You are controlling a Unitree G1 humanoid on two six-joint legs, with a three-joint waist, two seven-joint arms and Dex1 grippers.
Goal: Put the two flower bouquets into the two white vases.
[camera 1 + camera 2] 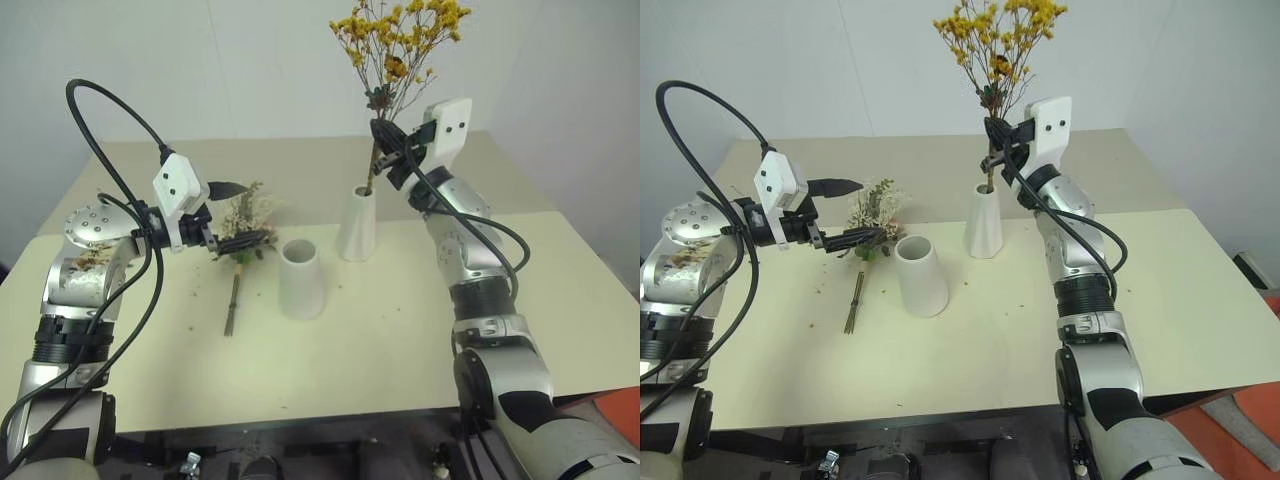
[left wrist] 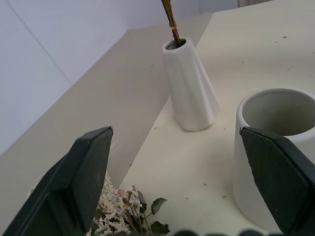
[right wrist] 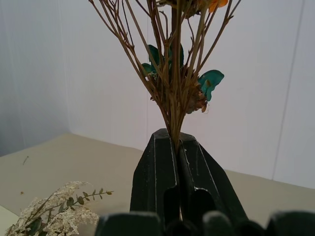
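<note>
The yellow-orange bouquet (image 1: 400, 40) stands upright with its thin brown stems reaching down into the mouth of the taller, slimmer white vase (image 1: 358, 225). My right gripper (image 1: 387, 150) is shut on those stems (image 3: 175, 118) just above the vase. The other bouquet (image 1: 243, 222), with cream sprigs and green leaves, lies on the table left of the short wide vase (image 1: 301, 278), which is empty. My left gripper (image 1: 238, 214) hangs open well above the table, with this bouquet lying below and beyond it. The left wrist view shows the sprigs (image 2: 129, 216) low between the fingers (image 2: 91, 167).
The beige table (image 1: 400, 340) has small dried crumbs scattered around the vases. A white wall rises behind its far edge. Black cables loop off both arms. An orange object (image 1: 615, 410) sits beyond the table's right front corner.
</note>
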